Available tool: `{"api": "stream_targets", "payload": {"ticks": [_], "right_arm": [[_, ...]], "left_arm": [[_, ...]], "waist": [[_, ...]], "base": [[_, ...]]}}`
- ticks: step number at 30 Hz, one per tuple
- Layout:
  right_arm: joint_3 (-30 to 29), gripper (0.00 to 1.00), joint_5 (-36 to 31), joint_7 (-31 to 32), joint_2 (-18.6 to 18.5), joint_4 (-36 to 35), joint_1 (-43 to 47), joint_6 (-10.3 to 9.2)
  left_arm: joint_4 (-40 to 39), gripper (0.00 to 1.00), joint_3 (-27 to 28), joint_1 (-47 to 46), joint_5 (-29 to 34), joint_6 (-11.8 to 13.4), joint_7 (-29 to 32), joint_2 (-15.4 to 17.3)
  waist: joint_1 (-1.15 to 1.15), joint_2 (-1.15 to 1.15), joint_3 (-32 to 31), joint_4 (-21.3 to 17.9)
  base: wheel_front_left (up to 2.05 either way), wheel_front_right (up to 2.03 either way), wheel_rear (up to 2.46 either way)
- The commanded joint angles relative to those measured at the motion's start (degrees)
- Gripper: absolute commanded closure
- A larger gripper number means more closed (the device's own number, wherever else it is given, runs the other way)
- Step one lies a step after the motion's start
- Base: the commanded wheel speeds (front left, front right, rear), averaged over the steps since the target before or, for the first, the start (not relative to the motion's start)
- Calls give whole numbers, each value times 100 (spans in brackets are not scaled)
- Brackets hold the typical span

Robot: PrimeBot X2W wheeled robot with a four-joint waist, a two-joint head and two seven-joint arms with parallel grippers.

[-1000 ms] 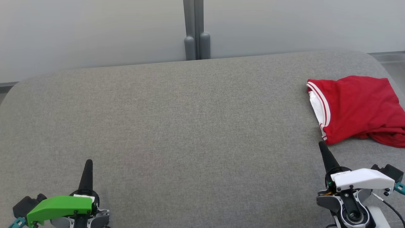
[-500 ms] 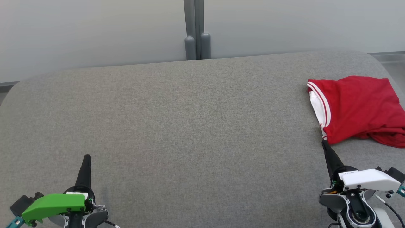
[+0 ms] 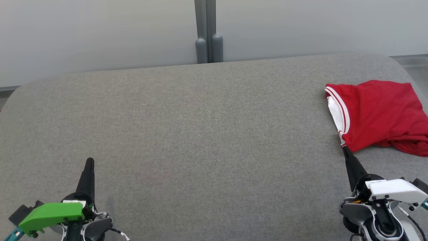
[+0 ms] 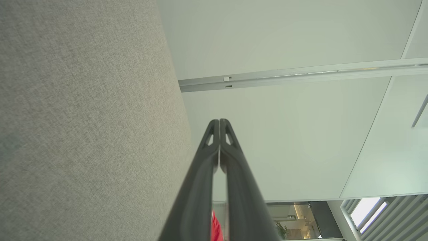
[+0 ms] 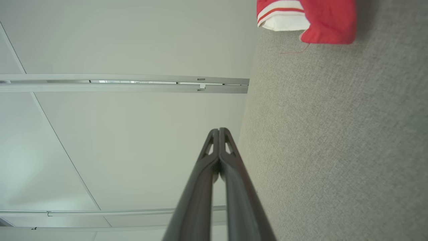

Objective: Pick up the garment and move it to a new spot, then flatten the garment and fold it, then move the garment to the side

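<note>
A red garment (image 3: pixel 378 115) with white-striped trim lies folded at the right edge of the grey fabric surface (image 3: pixel 200 134); a corner of the garment (image 5: pixel 321 20) shows at the top of the right wrist view. My right gripper (image 3: pixel 344 149) is shut and empty, its tip just below the garment's near left corner; whether it touches the cloth I cannot tell. Both fingers of the right gripper (image 5: pixel 219 130) are pressed together. At the lower left my left gripper (image 3: pixel 89 161) is shut with nothing in it, far from the garment. The left gripper (image 4: pixel 219 121) shows its fingers closed tip to tip.
A pale wall stands behind the surface, with a grey vertical post (image 3: pixel 208 31) at its middle. The surface's rounded far corners lie at left and right. A broad stretch of bare grey fabric separates the two grippers.
Both arms have moved up a little. The left tip has risen slightly; the right tip has shifted right, up to the garment's corner. The garment has stayed put.
</note>
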Motion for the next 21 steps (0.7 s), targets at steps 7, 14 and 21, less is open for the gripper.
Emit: {"api": "stream_targets", "payload": {"ticks": [7, 14, 21], "right_arm": [[-60, 100, 355, 106, -28, -104, 77, 2], [-80, 100, 503, 145, -29, -129, 96, 2], [-80, 100, 502, 145, -29, -128, 94, 2]], "left_arm": [[-78, 100, 49, -83, -381, -58, 88, 41], [-99, 100, 60, -94, -502, -65, 132, 43], [-99, 100, 60, -94, -502, -65, 122, 42]], "waist": [[0, 0, 1, 4], [0, 0, 2, 7], [0, 0, 2, 7]], "base": [[0, 0, 0], [0, 0, 0], [0, 0, 0]]}}
